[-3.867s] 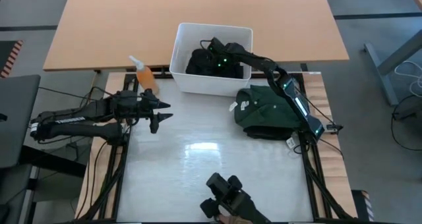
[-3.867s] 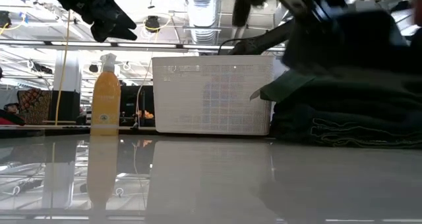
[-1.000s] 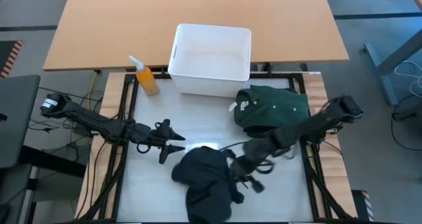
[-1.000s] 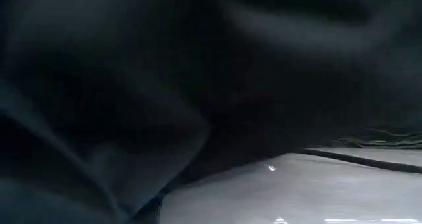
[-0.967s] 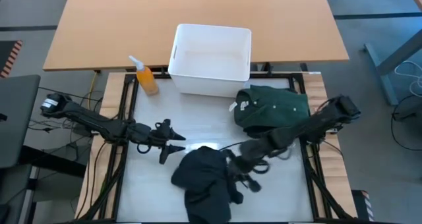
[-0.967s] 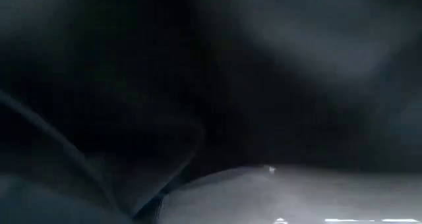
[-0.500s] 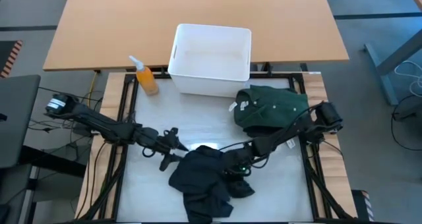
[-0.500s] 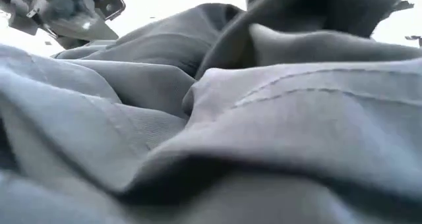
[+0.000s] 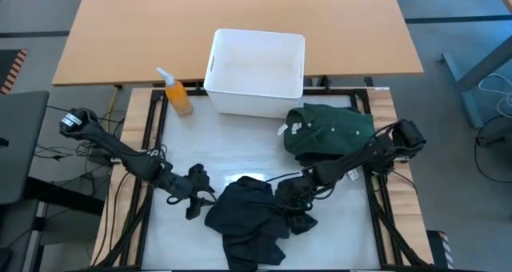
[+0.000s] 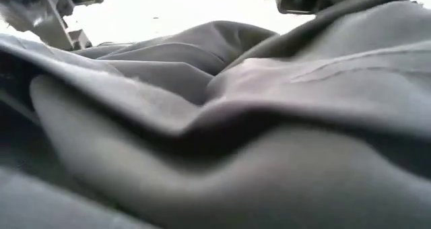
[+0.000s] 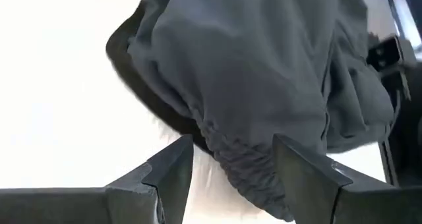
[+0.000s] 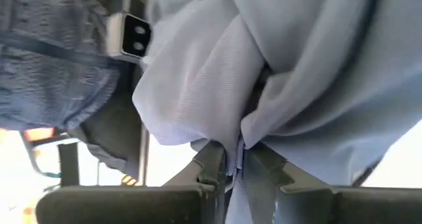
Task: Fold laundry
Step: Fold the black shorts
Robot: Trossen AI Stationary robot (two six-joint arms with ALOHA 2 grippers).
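**Black garment heaped at the near edge, both claws beside it**

Crumpled black soft cloth garment (image 9: pixel 248 220) lying in a loose heap on the glossy white desk (image 9: pixel 240 148), near the front edge and about the middle of its width. Folds of this cloth filling most of the low view (image 10: pixel 222 121), very close to that camera.

Right claw (image 9: pixel 298 210) a little above the desk at the right side of the heap, arm reaching in from the right edge. Fingers (image 12: pixel 214 159) almost together, a thin fold of the black cloth pinched between them in the right wrist view.

Left claw (image 9: pixel 198 197) above the desk at the left side of the heap, just beside its edge. Fingers (image 11: pixel 173 174) standing about half open, nothing held; a gathered, ribbed hem of the garment (image 11: pixel 250 92) seen just in front of the gap between them, contact with the cloth not clear.

Folded dark green cloth garment (image 9: pixel 330 132) resting on the right part of the desk, apart from the black heap, a small white tag at its left corner. White rectangular plastic bin (image 9: pixel 258 70) at the far edge, no cloth visible inside. Orange spray bottle with white nozzle (image 9: pixel 176 94) just left of the bin.
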